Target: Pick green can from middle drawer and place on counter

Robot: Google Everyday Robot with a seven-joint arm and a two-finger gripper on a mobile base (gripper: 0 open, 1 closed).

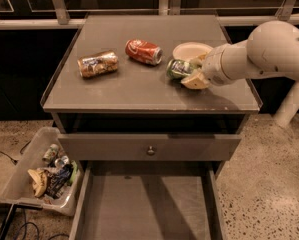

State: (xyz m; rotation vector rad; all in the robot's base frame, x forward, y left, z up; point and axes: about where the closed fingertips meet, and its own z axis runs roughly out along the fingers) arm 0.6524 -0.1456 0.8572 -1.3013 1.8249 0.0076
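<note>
Counter filled the upper centre. The middle drawer, lower centre, stood open and bare. The green can, right of centre, hung low over the counter, clasped in the gripper; only release seemingly remained. Open surface lay frontward, with a red can near its upper left.

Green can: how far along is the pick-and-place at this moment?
Done: the green can is out of the middle drawer, whose floor lies bare. In hand: the gripper holds the can on its side, low over the right part of the counter, beside the red cola can. I cannot tell whether it touches the surface. Left: set it down, release, withdraw.
</note>
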